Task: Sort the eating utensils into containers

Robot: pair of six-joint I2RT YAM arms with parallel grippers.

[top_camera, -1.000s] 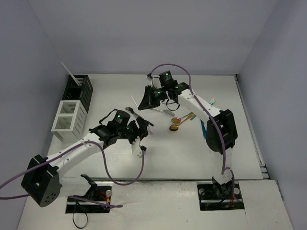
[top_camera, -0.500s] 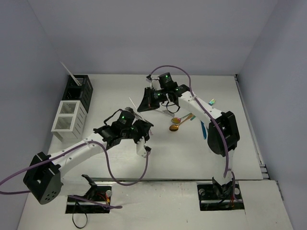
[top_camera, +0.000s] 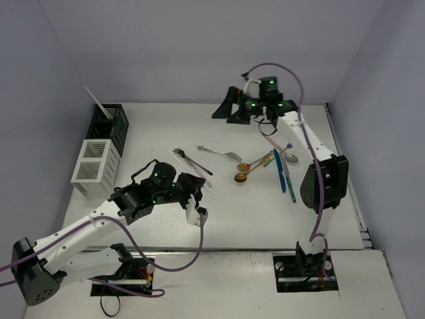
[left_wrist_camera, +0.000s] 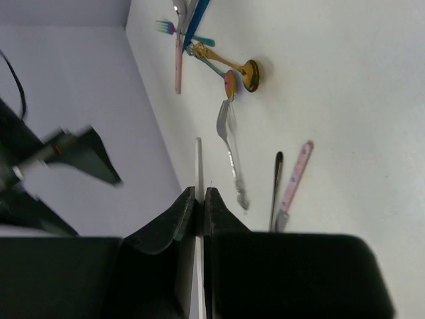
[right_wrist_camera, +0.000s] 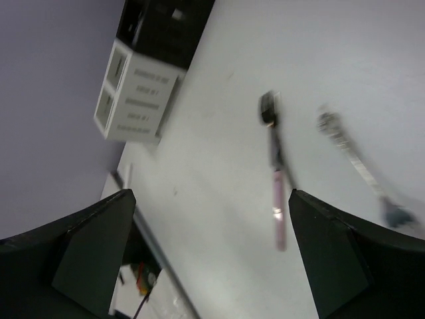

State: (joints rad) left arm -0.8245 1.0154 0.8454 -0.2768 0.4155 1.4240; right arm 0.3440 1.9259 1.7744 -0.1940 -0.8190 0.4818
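Note:
My left gripper (top_camera: 197, 181) (left_wrist_camera: 198, 193) is shut on a thin pale stick (left_wrist_camera: 198, 163), which runs out past its fingertips above the table. Beyond it lie a silver fork (left_wrist_camera: 230, 154) (top_camera: 220, 153), a black-handled piece (left_wrist_camera: 276, 179) and a pink-handled piece (left_wrist_camera: 296, 169) (right_wrist_camera: 279, 209). My right gripper (top_camera: 222, 110) (right_wrist_camera: 212, 252) is open and empty, held high at the back of the table. The black caddy (top_camera: 113, 123) (right_wrist_camera: 163, 23) with one pale stick in it and the white caddy (top_camera: 96, 163) (right_wrist_camera: 136, 93) stand at the far left.
A gold spoon (top_camera: 242, 177) (left_wrist_camera: 247, 70), an iridescent spoon (top_camera: 246, 166), blue-handled pieces (top_camera: 283, 174) and a silver spoon (top_camera: 291, 157) lie right of centre. The grey walls close in behind and on both sides. Purple cables loop off both arms.
The left gripper shut on the pale stick and rose a little. The right gripper opened, let the stick go and swung to the back right.

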